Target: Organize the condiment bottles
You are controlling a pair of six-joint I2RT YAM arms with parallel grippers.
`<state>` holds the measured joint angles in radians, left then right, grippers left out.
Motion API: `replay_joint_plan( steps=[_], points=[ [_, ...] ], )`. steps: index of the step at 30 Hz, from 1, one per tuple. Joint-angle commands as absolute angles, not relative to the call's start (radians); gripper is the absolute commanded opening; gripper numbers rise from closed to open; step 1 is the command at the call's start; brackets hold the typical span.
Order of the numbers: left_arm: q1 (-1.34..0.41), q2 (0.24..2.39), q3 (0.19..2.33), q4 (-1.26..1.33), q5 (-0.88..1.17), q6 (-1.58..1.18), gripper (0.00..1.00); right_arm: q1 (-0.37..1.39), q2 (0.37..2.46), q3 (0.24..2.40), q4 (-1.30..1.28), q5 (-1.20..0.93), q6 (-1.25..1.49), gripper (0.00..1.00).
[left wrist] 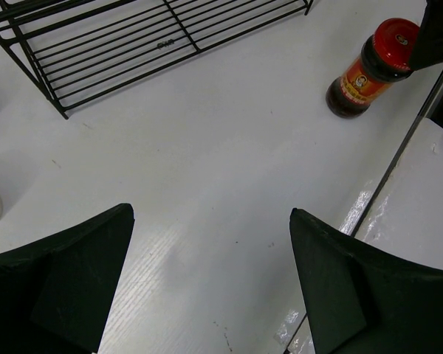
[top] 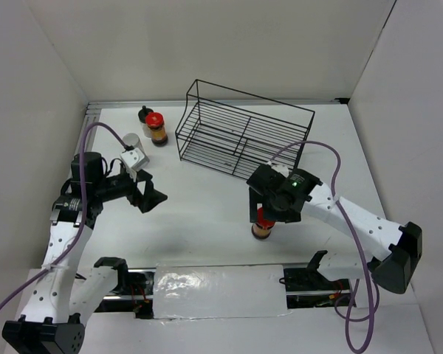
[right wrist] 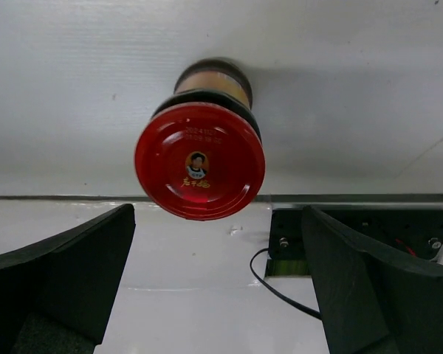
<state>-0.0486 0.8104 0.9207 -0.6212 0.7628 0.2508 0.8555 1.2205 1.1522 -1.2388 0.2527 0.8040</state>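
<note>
Your left end effector (top: 149, 195) and right end effector (right wrist: 221, 295) are spread, gripping nothing, the right over a red-lidded jar (top: 263, 226) at lower centre, three other bottles (top: 156, 129) upper left beside the wire rack (top: 221, 147); organizing seems barely begun.

White table (top: 207, 203), wire rack (top: 240, 136), 4 bottles (top: 157, 130)
</note>
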Motion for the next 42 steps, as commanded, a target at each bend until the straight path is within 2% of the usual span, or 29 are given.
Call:
replay_joint_plan(
  steps=[1,8,17,23,26,28,29,37,42],
  points=[
    [-0.052,0.815,0.973,-0.626,0.762,0.229,0.99,0.867,1.189,1.108,-1.171,0.253,0.856,1.00],
    [-0.052,0.779,0.946,-0.632,0.744,0.235,0.99,0.853,1.210,1.034,-1.022,0.267,0.822,0.98],
    [-0.052,0.773,0.928,-0.621,0.719,0.241,0.99,0.847,1.272,1.026,-0.980,0.337,0.808,0.84],
    [-0.052,0.772,0.923,-0.611,0.732,0.245,0.99,0.851,1.307,1.055,-0.991,0.341,0.779,0.52],
    [-0.052,0.770,0.925,-0.601,0.732,0.258,0.99,0.883,1.315,1.107,-1.003,0.338,0.744,0.15],
    [-0.052,0.772,0.925,-0.597,0.729,0.265,0.99,0.913,1.327,1.202,-1.006,0.340,0.712,0.03],
    [-0.054,0.773,0.928,-0.595,0.730,0.265,0.99,0.940,1.334,1.247,-1.029,0.351,0.691,0.00],
    [-0.052,0.778,0.927,-0.584,0.739,0.262,0.97,0.968,1.511,1.793,-1.202,0.446,0.554,0.00],
    [-0.052,0.782,0.934,-0.589,0.744,0.262,0.96,0.870,1.607,2.124,-1.244,0.486,0.474,0.00]
  ],
)
